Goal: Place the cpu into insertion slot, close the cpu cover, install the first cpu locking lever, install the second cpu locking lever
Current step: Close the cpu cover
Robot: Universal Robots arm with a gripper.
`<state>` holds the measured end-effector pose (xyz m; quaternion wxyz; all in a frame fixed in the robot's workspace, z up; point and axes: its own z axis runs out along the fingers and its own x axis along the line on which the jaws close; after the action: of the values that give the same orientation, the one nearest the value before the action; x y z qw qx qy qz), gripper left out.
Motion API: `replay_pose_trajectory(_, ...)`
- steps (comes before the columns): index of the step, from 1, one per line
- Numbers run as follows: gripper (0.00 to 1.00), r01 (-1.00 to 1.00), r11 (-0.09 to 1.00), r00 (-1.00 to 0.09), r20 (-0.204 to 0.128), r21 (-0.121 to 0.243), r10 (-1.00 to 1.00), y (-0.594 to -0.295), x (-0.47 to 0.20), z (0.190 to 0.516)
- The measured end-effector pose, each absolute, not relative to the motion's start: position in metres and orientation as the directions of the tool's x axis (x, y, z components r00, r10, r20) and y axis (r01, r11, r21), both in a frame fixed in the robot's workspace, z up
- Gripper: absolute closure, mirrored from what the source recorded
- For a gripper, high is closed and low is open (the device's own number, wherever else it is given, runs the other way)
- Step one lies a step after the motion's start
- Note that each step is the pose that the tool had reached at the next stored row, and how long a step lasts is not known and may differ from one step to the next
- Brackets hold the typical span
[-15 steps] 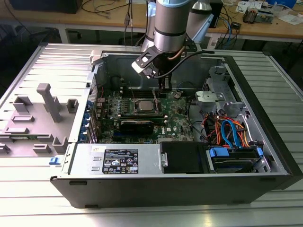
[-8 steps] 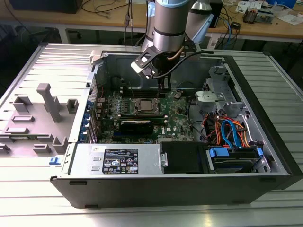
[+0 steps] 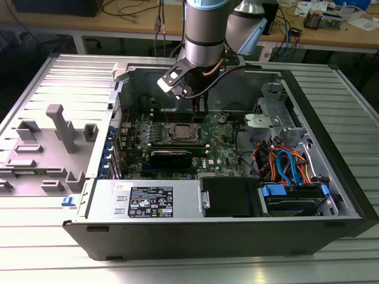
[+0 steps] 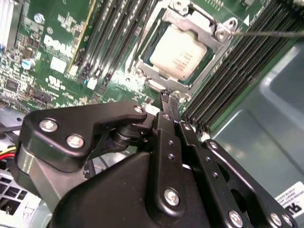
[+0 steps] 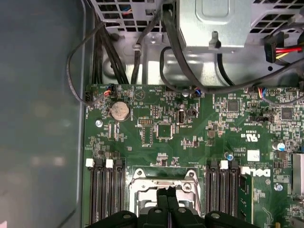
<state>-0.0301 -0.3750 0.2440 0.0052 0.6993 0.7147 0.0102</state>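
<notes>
Socket and pincer are almost touching. The pincer (image 4: 169, 99) hangs with its two black fingers pressed together and nothing visible between them. Its tips sit just off one edge of the insertion slot (image 5: 138, 176).

The cpu (image 4: 179, 51) lies flat in that slot with its pale metal top facing up. The cpu cover (image 4: 153, 72) is folded down around it as a silvery frame.

In the exterior view the cpu (image 3: 183, 131) is just beside the pincer (image 3: 199, 109), slightly toward the exterior view's left and nearer the camera. Any reach toward it would be short, and mostly downward.

A thin metal rod (image 4: 270, 33) runs from one corner of the frame straight out across the memory slots (image 4: 237, 71). By its shape I judge it to be a locking lever. Whether it is latched cannot be told.

More memory slots (image 4: 118, 33) flank the opposite side of the socket, running parallel to its edges. These raised black rails hem the tips in on two sides.

Farther off on the green circuit board (image 5: 190, 128) sits a coin cell (image 5: 119, 110). Black cables (image 5: 180, 57) loop beyond the board's edge, well apart from the socket.

The open computer case (image 3: 237, 231) rests on a slatted tabletop (image 3: 355, 260).
</notes>
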Motion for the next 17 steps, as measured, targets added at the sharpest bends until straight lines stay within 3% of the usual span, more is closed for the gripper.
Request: replay_pose_trajectory(17,0.89,1.0,0.022,-0.022,0.007,0.022,1.0,-0.3773,-0.0394,0.2417)
